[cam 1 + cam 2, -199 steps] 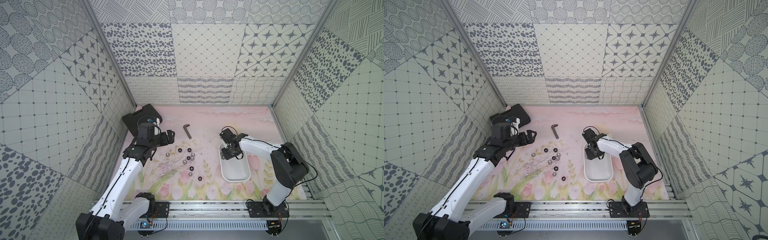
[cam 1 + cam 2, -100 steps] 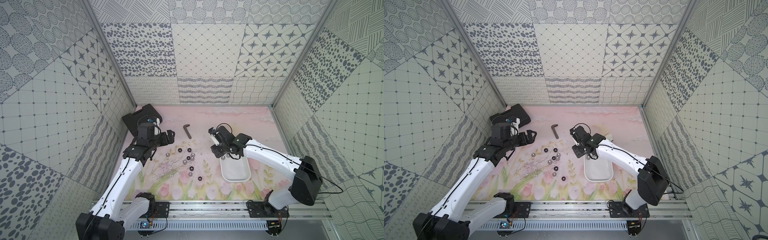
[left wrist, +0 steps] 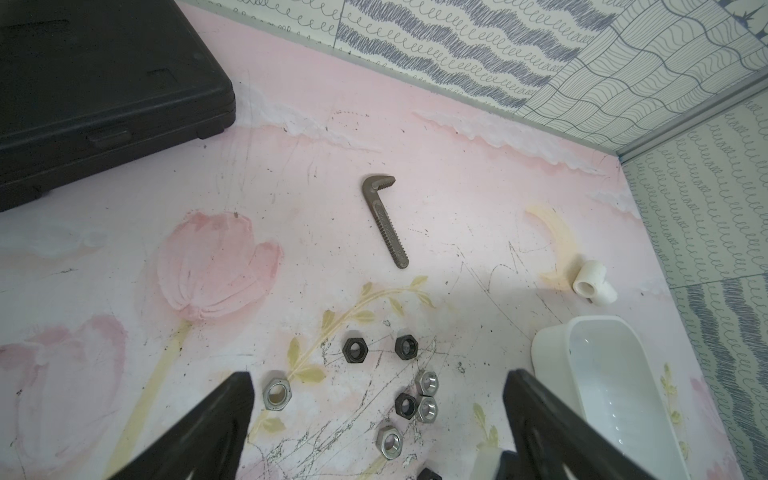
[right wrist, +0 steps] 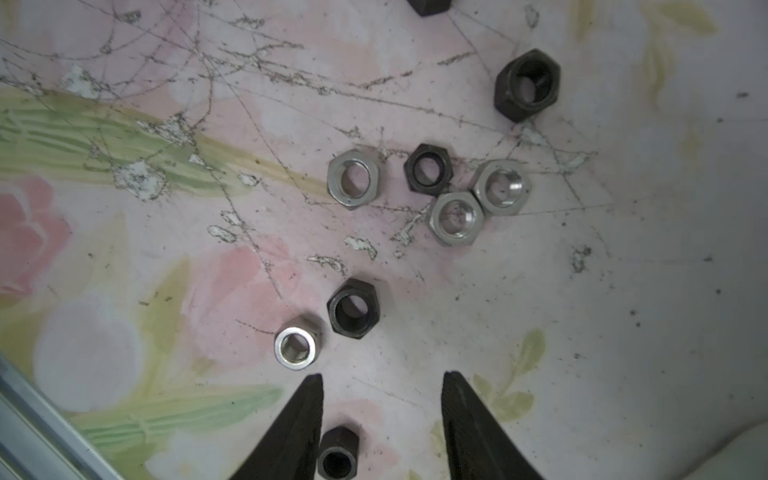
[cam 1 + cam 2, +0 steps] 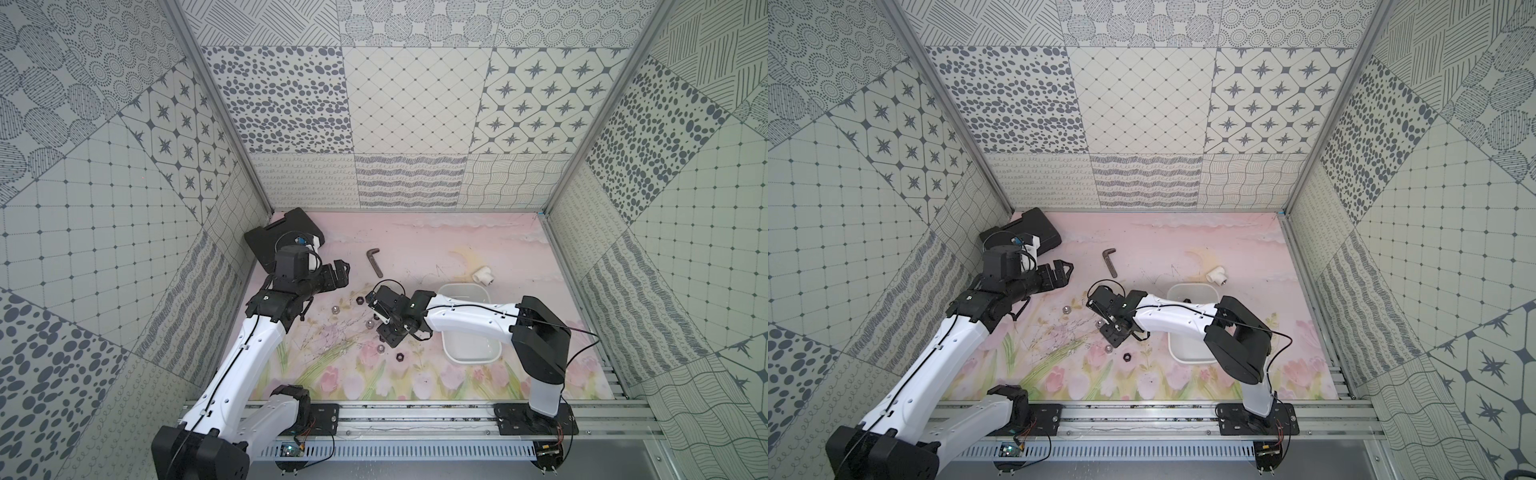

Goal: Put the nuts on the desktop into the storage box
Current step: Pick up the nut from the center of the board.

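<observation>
**Right hand leaving the box for the nuts**

I am swinging my right hand (image 4: 382,376) away from above the storage box (image 5: 471,356) and out over the loose nuts (image 4: 353,178) on the counter (image 4: 623,291). My forearm is now stretching across the box. My fingers (image 4: 309,415) are standing wider apart than a second ago, with a black nut (image 4: 337,453) lying between them.

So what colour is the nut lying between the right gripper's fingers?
The nut is black, seen best in the right wrist view.

The left arm (image 5: 249,345) and right arm (image 5: 469,324) share white links, black joints, thin black cables.
</observation>
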You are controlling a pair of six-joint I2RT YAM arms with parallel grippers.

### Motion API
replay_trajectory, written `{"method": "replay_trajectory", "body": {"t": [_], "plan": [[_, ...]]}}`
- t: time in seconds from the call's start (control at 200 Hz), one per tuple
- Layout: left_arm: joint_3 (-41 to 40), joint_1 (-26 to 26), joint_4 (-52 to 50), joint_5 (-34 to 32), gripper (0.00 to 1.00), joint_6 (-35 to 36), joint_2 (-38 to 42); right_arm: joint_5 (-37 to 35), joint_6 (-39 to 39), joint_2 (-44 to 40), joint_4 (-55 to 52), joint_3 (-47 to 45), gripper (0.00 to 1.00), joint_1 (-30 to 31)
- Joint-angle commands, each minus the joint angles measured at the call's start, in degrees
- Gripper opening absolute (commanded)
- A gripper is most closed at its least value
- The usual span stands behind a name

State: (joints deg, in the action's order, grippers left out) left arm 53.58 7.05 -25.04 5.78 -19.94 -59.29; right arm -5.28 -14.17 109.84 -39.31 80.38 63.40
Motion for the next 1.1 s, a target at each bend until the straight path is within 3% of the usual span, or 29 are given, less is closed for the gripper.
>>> {"method": "replay_trajectory", "body": {"t": [0.0, 0.625, 0.841, 1.096], "plan": [[-0.06, 0.14, 0.96, 1.17, 0.99, -0.71, 0.28, 0.44, -1.91, 2.04, 1.6, 2.61, 0.5, 0.67], [-0.69, 0.13, 1.22, 1.11, 0.99, -0.89, 0.84, 0.62, -3.4, 8.19, 1.43, 4.88, 0.48, 1.12], [-0.88, 0.1, 1.13, 0.94, 0.99, -0.89, 1.19, 0.72, -3.49, 8.46, 1.25, 4.53, 0.32, 1.12], [-0.95, 0.07, 1.13, 0.8, 0.99, -0.89, 1.41, 0.14, -3.32, 6.69, 1.57, 3.78, 0.23, 1.03]]}}
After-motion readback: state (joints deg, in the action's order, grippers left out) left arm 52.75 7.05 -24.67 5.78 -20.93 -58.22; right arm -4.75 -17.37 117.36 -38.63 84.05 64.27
